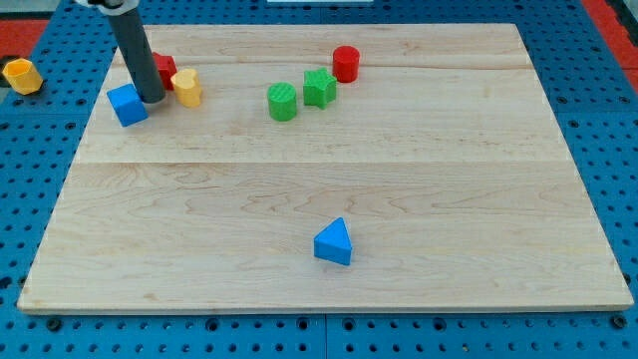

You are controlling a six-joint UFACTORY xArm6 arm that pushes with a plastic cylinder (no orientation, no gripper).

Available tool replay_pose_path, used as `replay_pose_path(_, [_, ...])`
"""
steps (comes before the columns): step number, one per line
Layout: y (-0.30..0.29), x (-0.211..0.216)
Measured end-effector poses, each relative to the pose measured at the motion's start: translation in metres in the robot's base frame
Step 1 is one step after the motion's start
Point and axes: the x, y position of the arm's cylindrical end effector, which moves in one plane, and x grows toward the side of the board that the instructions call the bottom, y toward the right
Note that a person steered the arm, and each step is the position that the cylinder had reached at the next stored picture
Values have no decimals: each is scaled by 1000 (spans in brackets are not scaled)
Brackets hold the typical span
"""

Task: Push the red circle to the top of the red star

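The red circle [345, 63] stands near the board's top, right of centre. The red star [162, 70] sits at the upper left, partly hidden behind my rod. My tip [153, 99] rests on the board just below the red star, between the blue block [127, 105] on its left and the yellow block [186, 88] on its right. The tip is far to the left of the red circle.
A green circle [282, 102] and a green star-like block [319, 88] lie between the tip and the red circle. A blue triangle [334, 242] sits at lower centre. A yellow block [20, 75] lies off the wooden board [449, 199] at upper left.
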Motion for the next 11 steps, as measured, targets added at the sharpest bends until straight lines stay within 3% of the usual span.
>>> replay_pose_path(1, [31, 24])
replay_pose_path(3, [28, -21])
replay_pose_path(4, [64, -29])
replay_pose_path(5, [132, -65])
replay_pose_path(6, [138, -102])
replay_pose_path(8, [320, -124])
replay_pose_path(9, [278, -74])
replay_pose_path(11, [137, -73])
